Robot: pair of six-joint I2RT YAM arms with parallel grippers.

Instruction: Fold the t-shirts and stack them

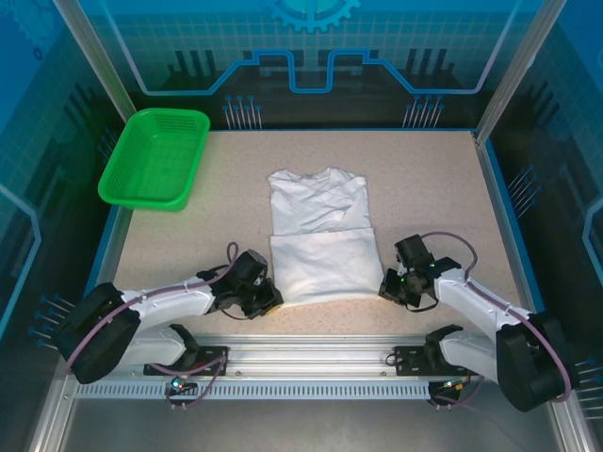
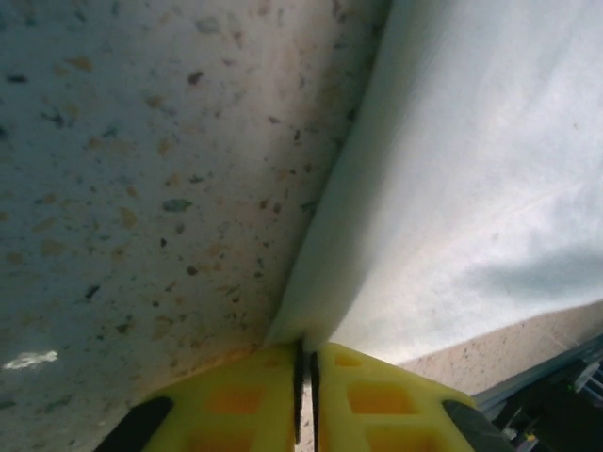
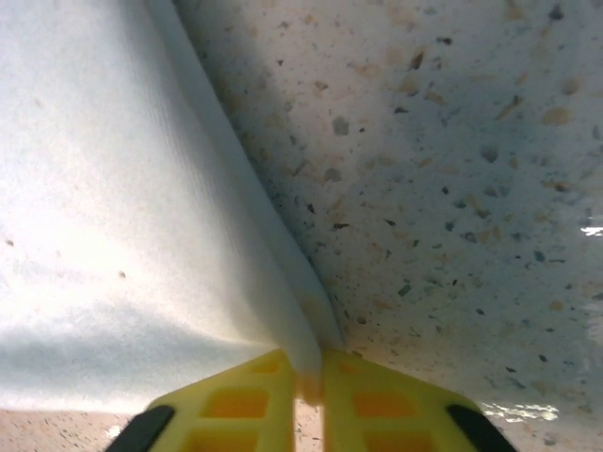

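Note:
One white t-shirt (image 1: 318, 240) lies in the middle of the table, sleeves folded in and its lower part doubled up over the body. My left gripper (image 1: 273, 299) sits at the near left corner of the cloth, its yellow fingers (image 2: 254, 400) shut on the folded edge of the t-shirt (image 2: 452, 169). At the near right corner my right gripper (image 1: 386, 287) is shut on the folded edge of the t-shirt (image 3: 113, 217), which is pinched between the yellow fingers (image 3: 377, 400). Both grippers are low against the table.
A green mesh basket (image 1: 155, 157) stands at the far left corner of the speckled table (image 1: 424, 188). Blue rails edge the table on the left, right and far sides, and the metal rail carrying both arm bases (image 1: 311, 363) runs along the near edge.

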